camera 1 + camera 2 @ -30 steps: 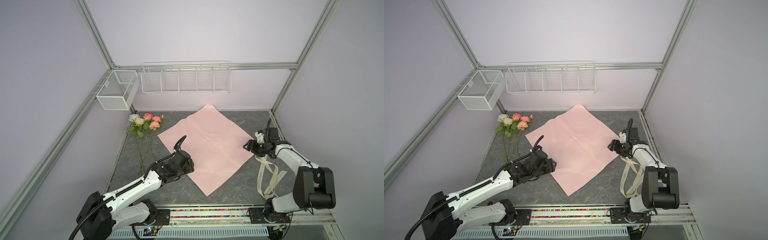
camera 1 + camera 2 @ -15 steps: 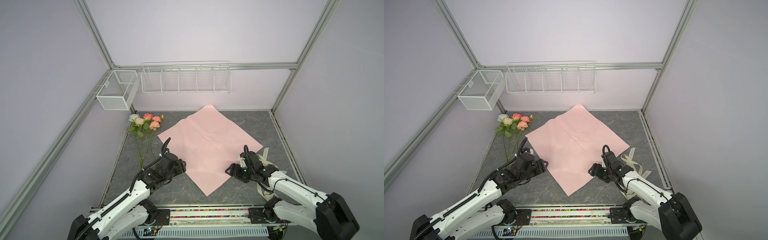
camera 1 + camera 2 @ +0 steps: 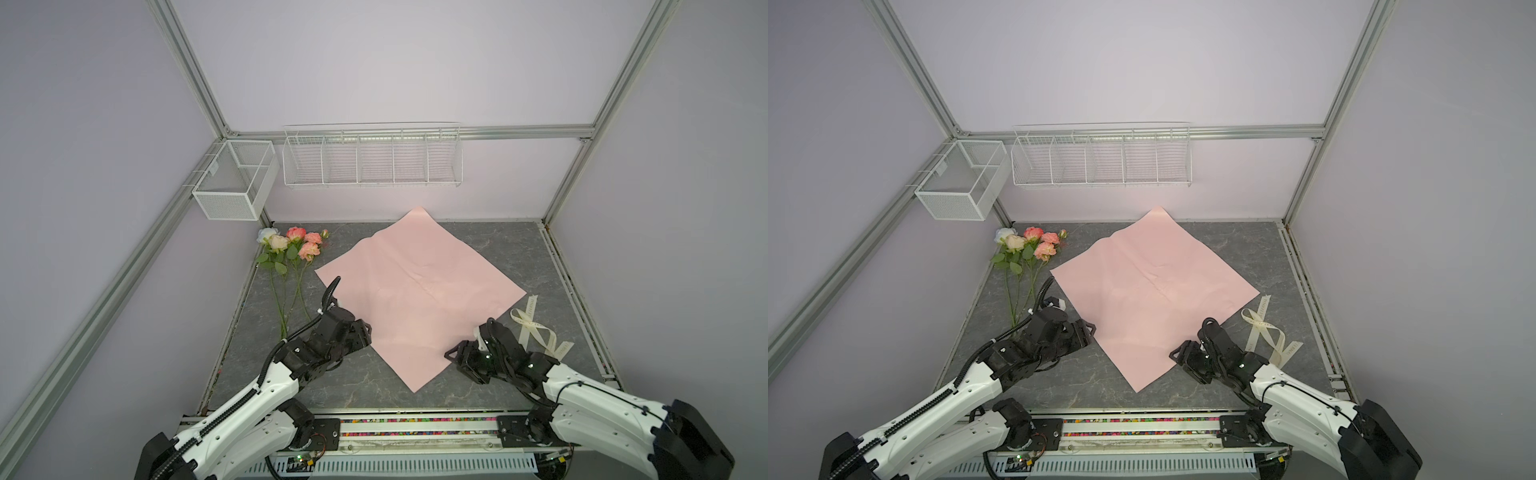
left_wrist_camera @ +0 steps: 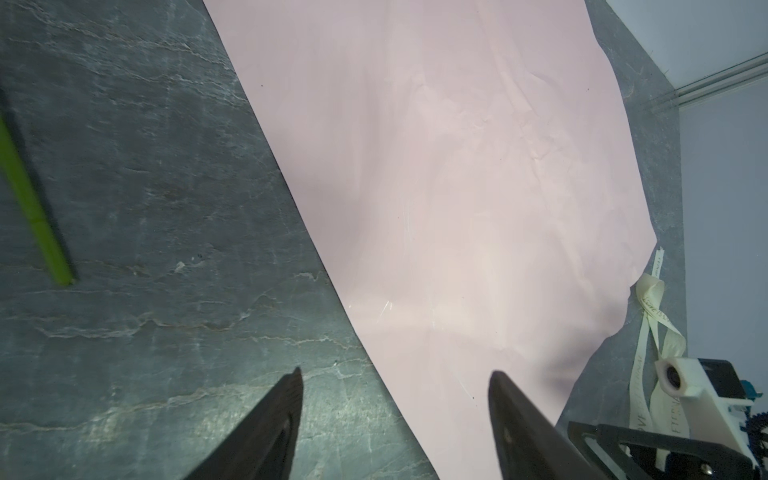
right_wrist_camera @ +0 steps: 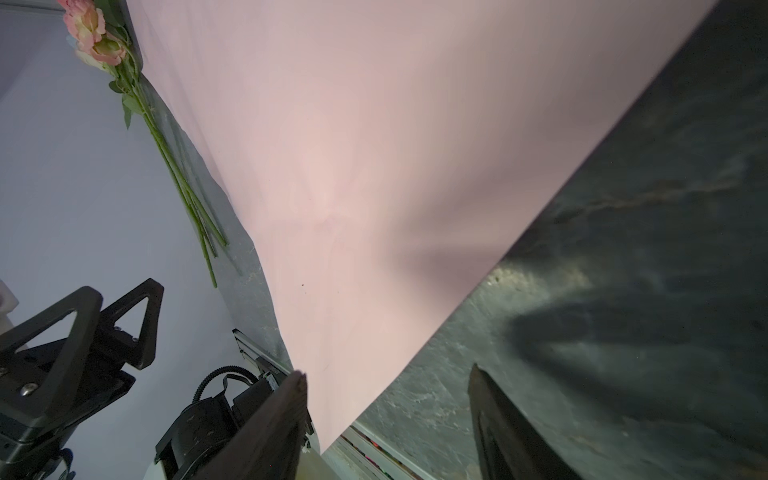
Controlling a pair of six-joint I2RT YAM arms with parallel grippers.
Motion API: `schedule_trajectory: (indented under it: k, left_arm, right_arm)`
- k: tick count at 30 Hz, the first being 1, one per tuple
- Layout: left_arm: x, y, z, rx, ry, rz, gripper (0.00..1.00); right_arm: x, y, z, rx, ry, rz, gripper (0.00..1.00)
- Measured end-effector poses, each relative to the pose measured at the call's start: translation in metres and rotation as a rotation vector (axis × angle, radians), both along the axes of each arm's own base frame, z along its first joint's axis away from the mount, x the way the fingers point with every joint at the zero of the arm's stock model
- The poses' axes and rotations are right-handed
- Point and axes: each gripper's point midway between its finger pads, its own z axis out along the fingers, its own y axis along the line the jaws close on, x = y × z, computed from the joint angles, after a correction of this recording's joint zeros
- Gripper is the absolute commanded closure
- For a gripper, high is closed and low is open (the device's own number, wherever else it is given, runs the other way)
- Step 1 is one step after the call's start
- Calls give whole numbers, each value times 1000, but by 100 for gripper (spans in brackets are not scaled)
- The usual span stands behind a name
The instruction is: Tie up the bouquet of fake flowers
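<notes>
The bouquet of fake flowers (image 3: 291, 249) (image 3: 1025, 249) lies at the far left of the grey table with its stems pointing to the front; both wrist views catch part of it (image 4: 33, 199) (image 5: 99, 45). A pink wrapping paper sheet (image 3: 415, 291) (image 3: 1154, 291) lies flat mid-table. My left gripper (image 3: 365, 332) (image 3: 1089, 332) (image 4: 395, 374) stands open, straddling the paper's (image 4: 457, 166) front-left edge. My right gripper (image 3: 451, 355) (image 3: 1177, 353) (image 5: 387, 372) is open at the front-right edge, near the paper's (image 5: 374, 145) front corner. Neither holds anything.
A cream ribbon (image 3: 536, 332) (image 3: 1266, 336) (image 4: 652, 324) lies loose on the table, right of the paper and behind my right arm. White wire baskets hang on the back wall (image 3: 372, 156) and the left frame (image 3: 232, 183). A rail (image 3: 415, 432) runs along the front.
My right gripper moved away from the paper's right corner and swung forward and left to the paper's front-right edge. The ribbon still lies on the table. My left gripper shifted slightly to the left.
</notes>
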Motion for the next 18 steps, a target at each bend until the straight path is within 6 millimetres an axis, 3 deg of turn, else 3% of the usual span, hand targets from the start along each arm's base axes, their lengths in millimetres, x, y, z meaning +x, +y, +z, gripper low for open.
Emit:
schedule_trajectory:
  k: [15,18]
  left_arm:
    - [-2,2,-4,19,12,-6,27]
    - [-2,2,-4,20,14,-6,28]
  right_arm:
    - [9,6,-19,10,37,-64,54]
    - [12,8,-20,14,34,-66,61]
